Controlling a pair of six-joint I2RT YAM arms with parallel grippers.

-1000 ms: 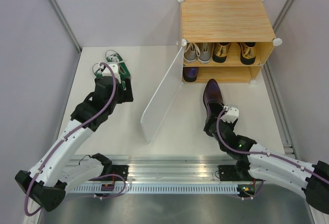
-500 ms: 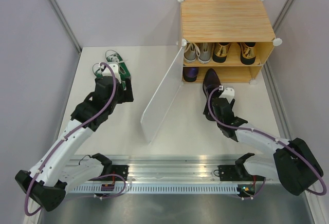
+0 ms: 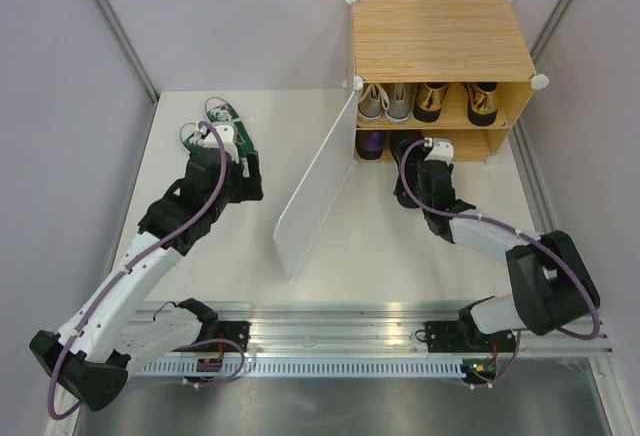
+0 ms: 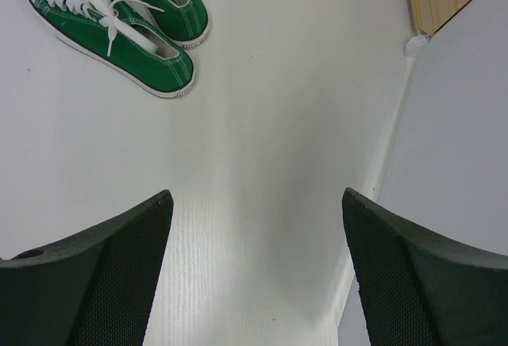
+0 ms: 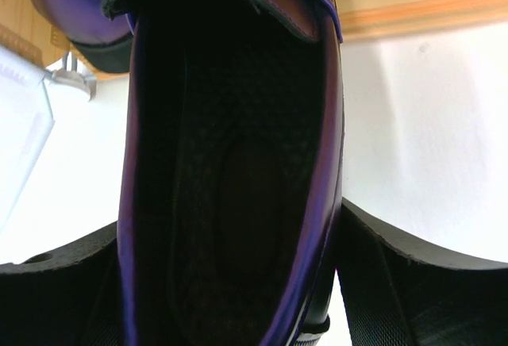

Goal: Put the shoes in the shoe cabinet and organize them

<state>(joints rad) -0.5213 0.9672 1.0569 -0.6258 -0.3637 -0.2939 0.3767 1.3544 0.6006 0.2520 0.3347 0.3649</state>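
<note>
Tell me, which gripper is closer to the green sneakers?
Left. The left gripper hovers open just short of the green sneakers; the right gripper holds a purple shoe at the shoe cabinet.

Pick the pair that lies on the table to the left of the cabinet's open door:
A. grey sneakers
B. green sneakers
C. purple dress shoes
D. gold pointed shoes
B: the green sneakers lie on the table left of the white door, while the grey sneakers and gold shoes stand on the upper shelf of the cabinet.
</note>
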